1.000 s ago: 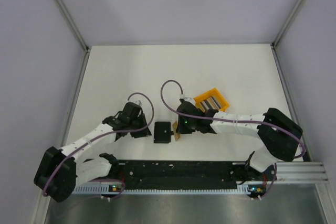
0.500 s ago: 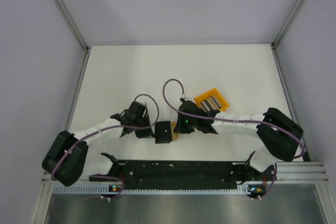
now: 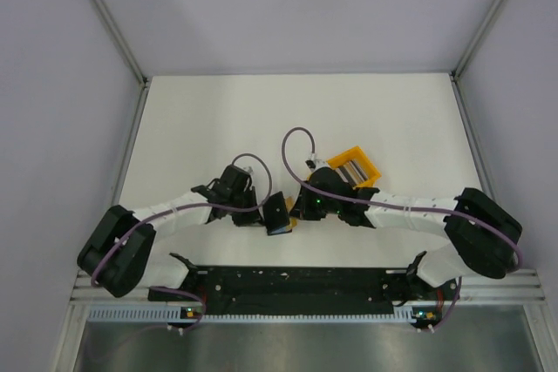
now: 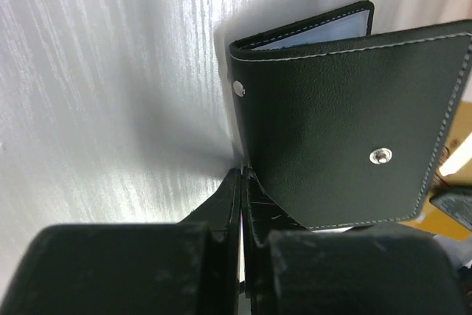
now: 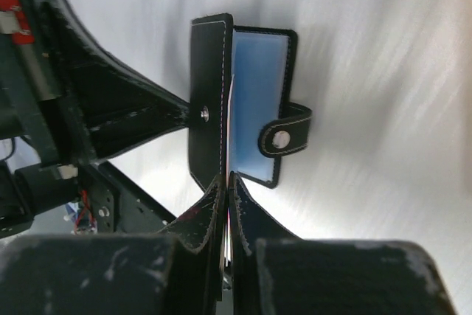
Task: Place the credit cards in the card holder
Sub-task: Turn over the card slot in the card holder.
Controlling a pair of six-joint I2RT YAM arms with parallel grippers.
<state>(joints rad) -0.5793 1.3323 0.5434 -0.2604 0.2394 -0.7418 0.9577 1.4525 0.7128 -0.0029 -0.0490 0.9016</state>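
The black card holder (image 3: 277, 213) stands tilted on edge between my two grippers, opened, with its pale bluish inside (image 5: 254, 101) showing. My left gripper (image 3: 260, 215) is shut on the edge of its black cover (image 4: 346, 130), fingertips meeting at the cover's corner (image 4: 242, 176). My right gripper (image 3: 295, 212) is shut on one thin credit card (image 5: 230, 116), seen edge-on, its tip lying between the cover (image 5: 210, 101) and the blue inside. The other credit cards (image 3: 350, 169) stand as stripes in the orange bin.
The orange bin (image 3: 370, 164) sits just behind my right wrist. The small tan piece (image 3: 294, 225) in the right gripper is its card. The black rail (image 3: 296, 283) runs along the near edge. Grey walls close in both sides and the back.
My left arm has moved right and taken the card holder, tipping it up on edge and open. My right gripper has risen slightly with its card against the holder.
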